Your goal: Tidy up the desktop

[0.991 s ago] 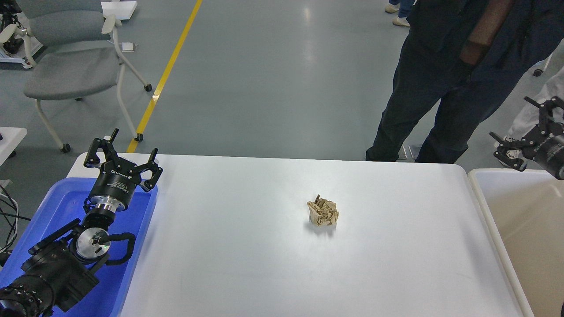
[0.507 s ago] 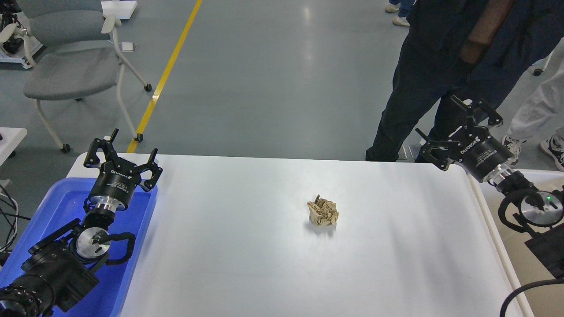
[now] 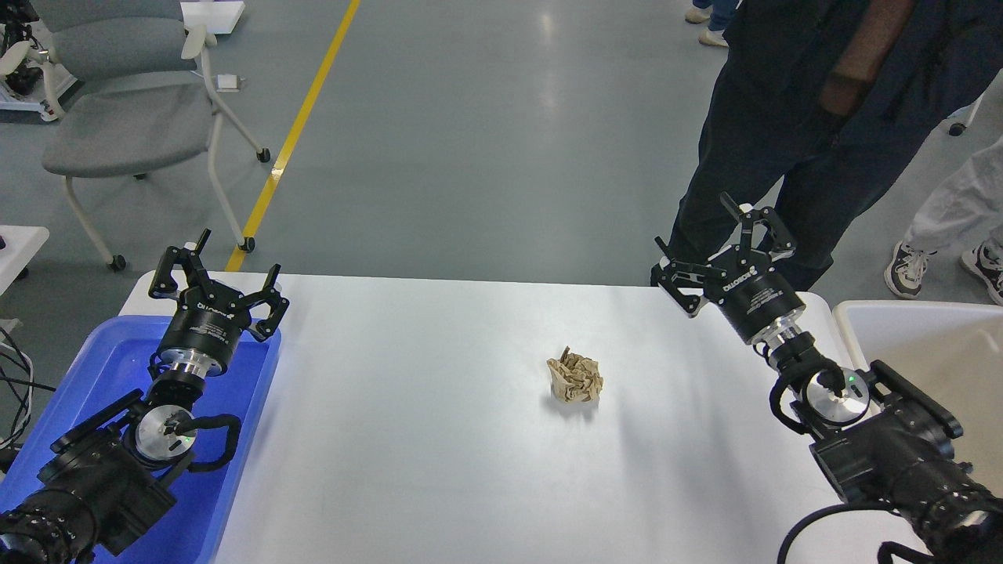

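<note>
Both sets of jaws stand released and hold nothing. Our left gripper [image 3: 217, 276] hangs over the far edge of the blue tray [image 3: 94, 368], at the far left corner of the tabletop [image 3: 407, 462], its fingers spread wide and pointing away from us. Our right gripper [image 3: 725, 252] is raised over the far right corner of the tabletop, fingers likewise spread, pointing up and toward the far edge; its arm comes in from the near right corner and crosses the right margin of the white surface.

We note the tabletop as white, smooth and round-cornered, filling the near half of the view. One item lies on it: a crumpled ball of brown paper [image 3: 574, 378], slightly right of centre, casting a small shadow on its near side. It is well apart from both grippers, nearer to the right one than to the left.

At the left the blue tray overlaps the tabletop's edge. At the right a beige bin [image 3: 917, 345] with a white rim stands just beside the tabletop. Beyond the far edge a person in dark clothing [image 3: 791, 133] stands close to the right corner. A grey wheeled chair [image 3: 125, 117] stands at far left, beside a yellow floor line [image 3: 302, 117].
</note>
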Tool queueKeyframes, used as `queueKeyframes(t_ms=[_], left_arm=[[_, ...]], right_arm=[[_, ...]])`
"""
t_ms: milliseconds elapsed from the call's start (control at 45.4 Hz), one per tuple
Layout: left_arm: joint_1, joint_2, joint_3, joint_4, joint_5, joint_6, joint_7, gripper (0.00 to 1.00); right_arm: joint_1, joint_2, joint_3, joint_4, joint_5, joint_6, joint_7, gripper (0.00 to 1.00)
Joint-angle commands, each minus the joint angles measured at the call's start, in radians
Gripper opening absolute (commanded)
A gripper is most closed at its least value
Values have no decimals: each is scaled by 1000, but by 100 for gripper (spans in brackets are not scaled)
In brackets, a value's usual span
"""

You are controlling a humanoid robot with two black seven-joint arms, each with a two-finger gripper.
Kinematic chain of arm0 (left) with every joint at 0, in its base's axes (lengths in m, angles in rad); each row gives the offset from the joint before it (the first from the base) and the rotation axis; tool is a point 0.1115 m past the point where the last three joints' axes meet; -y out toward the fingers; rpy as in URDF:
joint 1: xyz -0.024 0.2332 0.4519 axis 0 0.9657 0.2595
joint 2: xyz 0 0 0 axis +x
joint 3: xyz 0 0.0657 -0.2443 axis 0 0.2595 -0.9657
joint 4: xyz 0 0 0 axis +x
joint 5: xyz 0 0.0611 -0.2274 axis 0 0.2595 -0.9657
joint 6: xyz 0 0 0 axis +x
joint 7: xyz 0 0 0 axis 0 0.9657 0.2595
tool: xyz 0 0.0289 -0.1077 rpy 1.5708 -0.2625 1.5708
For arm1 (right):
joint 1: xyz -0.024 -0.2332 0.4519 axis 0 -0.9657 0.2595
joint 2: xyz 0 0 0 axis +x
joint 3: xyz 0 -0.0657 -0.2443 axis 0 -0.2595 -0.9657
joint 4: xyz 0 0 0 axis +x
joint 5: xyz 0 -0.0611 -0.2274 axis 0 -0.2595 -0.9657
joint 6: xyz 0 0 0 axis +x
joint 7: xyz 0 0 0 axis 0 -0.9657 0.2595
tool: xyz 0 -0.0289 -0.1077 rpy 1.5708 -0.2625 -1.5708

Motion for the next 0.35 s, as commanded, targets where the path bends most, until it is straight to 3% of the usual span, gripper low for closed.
queueKeyframes(t_ms=[0, 330], left_arm=[[0, 0, 0, 0, 0, 0, 0, 100], [0, 0, 0, 0, 0, 0, 0, 100]], right_arm=[[21, 129, 12, -155, 0, 0, 0, 100], [1, 145, 2, -167, 0, 2, 1, 100]])
